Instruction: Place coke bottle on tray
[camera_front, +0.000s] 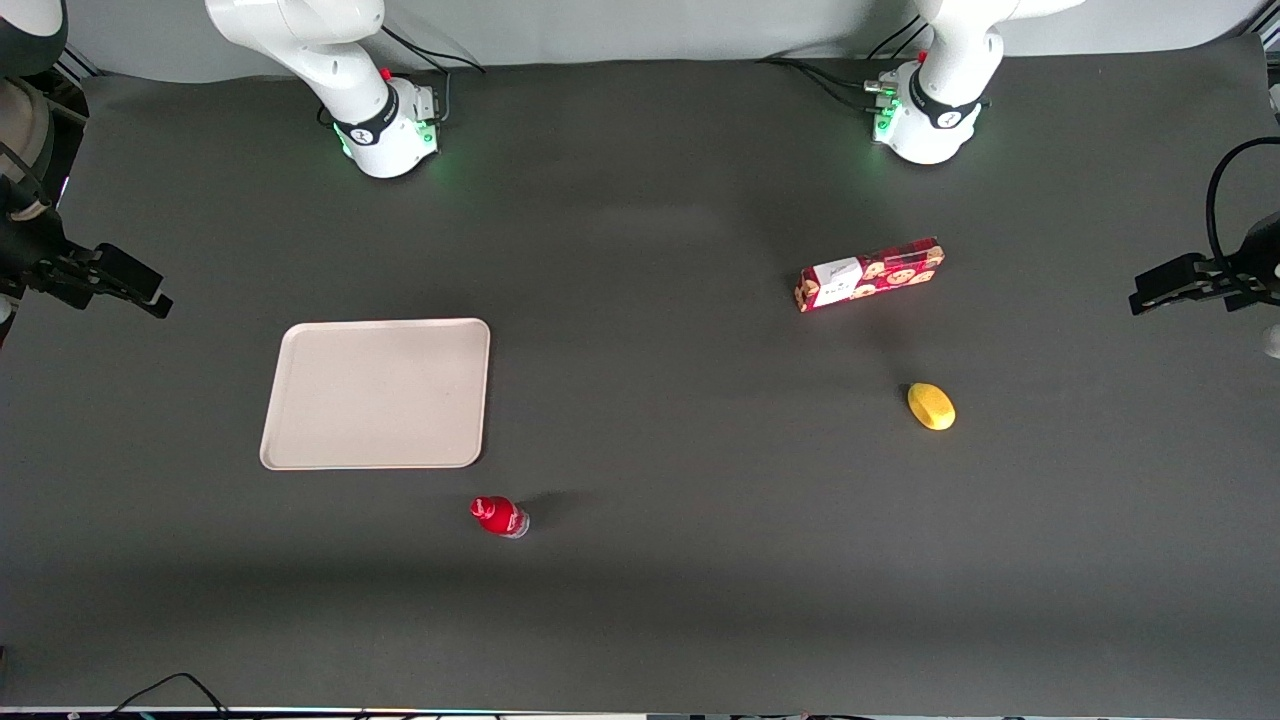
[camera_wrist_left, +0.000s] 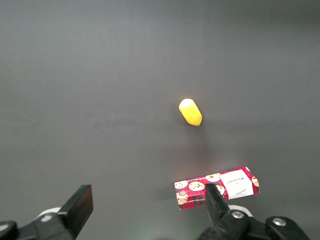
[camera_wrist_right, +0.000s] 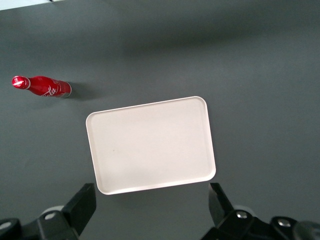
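The coke bottle (camera_front: 498, 516), small and red with a red cap, stands upright on the dark table, just nearer the front camera than the tray's near corner. It also shows in the right wrist view (camera_wrist_right: 42, 86). The beige tray (camera_front: 300, 440) lies flat and empty on the table; the right wrist view (camera_wrist_right: 100, 170) shows it whole from above. My right gripper (camera_front: 140, 290) hangs high at the working arm's end of the table, well away from the bottle. Its fingers (camera_wrist_right: 82, 205) are spread wide with nothing between them; the gripper (camera_wrist_right: 151, 196) looks down past the tray's edge.
A long red cookie box (camera_front: 870, 274) and a yellow oval object (camera_front: 931, 406) lie toward the parked arm's end of the table. Both also show in the left wrist view, the box (camera_wrist_left: 200, 187) and the yellow object (camera_wrist_left: 190, 112).
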